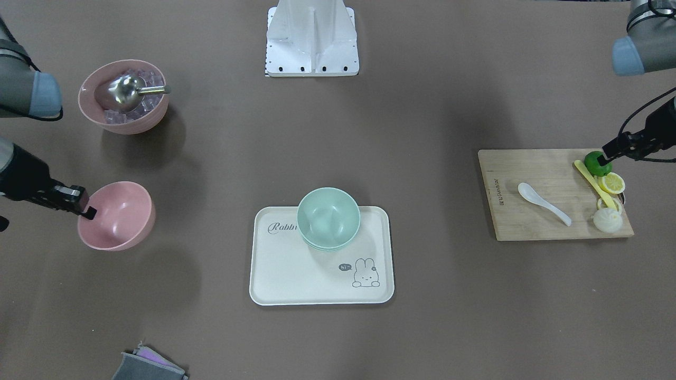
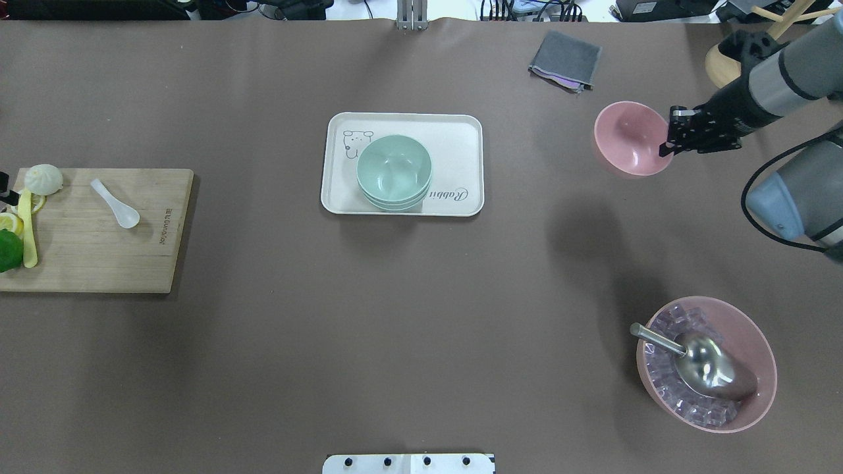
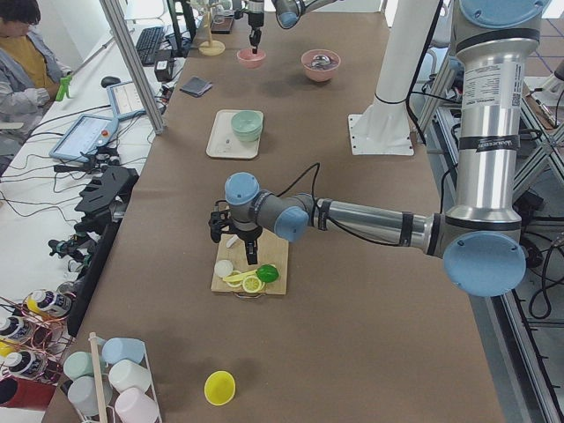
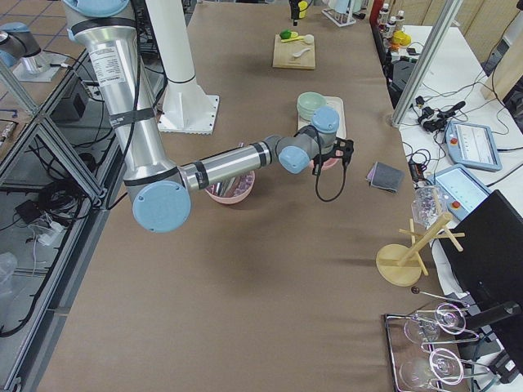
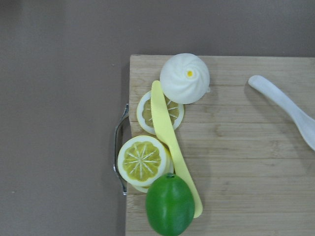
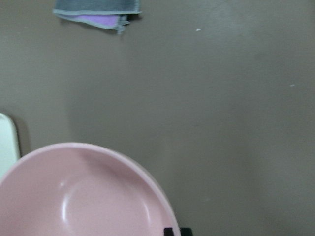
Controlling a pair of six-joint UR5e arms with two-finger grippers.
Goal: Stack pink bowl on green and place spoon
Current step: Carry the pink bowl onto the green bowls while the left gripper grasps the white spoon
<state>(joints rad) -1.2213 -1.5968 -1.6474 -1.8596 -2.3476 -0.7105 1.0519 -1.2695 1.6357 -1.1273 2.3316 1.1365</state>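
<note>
An empty pink bowl hangs tilted a little above the table on my right side; its shadow falls apart from it. My right gripper is shut on its rim, as the right wrist view shows. Stacked green bowls stand on a cream tray at the table's middle. A white spoon lies on a wooden cutting board. My left gripper hovers over the board's end by a lime; I cannot tell whether it is open.
A second pink bowl holds ice cubes and a metal scoop. The board also carries lemon slices, a yellow knife and a white bun. A grey cloth lies near the far edge. The robot's base plate sits centrally.
</note>
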